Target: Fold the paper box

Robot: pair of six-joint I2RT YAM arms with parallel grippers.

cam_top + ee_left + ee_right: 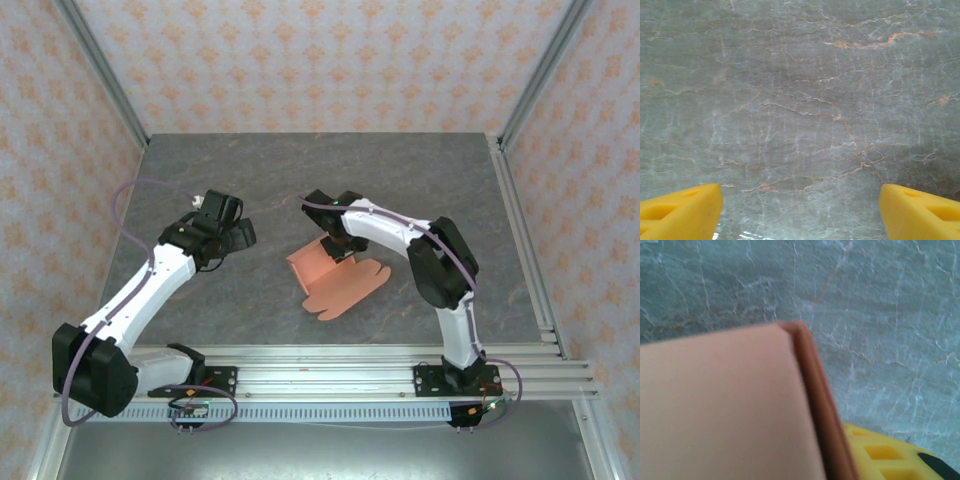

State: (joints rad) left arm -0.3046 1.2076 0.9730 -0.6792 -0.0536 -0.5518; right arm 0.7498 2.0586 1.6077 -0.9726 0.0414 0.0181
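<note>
The paper box (pixel 340 282) is a salmon-orange die-cut sheet lying mid-table, with rounded tabs flat toward the front and one panel (pixel 312 263) folded upright at its left rear. My right gripper (pixel 338 246) hovers right at that raised part. In the right wrist view the paper box (pixel 725 405) covers the left and centre, its folded edge running down against one yellow finger (pixel 890 455). The other finger is hidden behind the card, so the grip is unclear. My left gripper (pixel 238 233) is off to the left, open over bare table, yellow fingers (pixel 682 210) wide apart.
The grey marbled table (pixel 250 180) is walled by patterned panels. An aluminium rail (pixel 330 375) runs along the near edge with both arm bases on it, and a metal strip (pixel 525 250) borders the right side.
</note>
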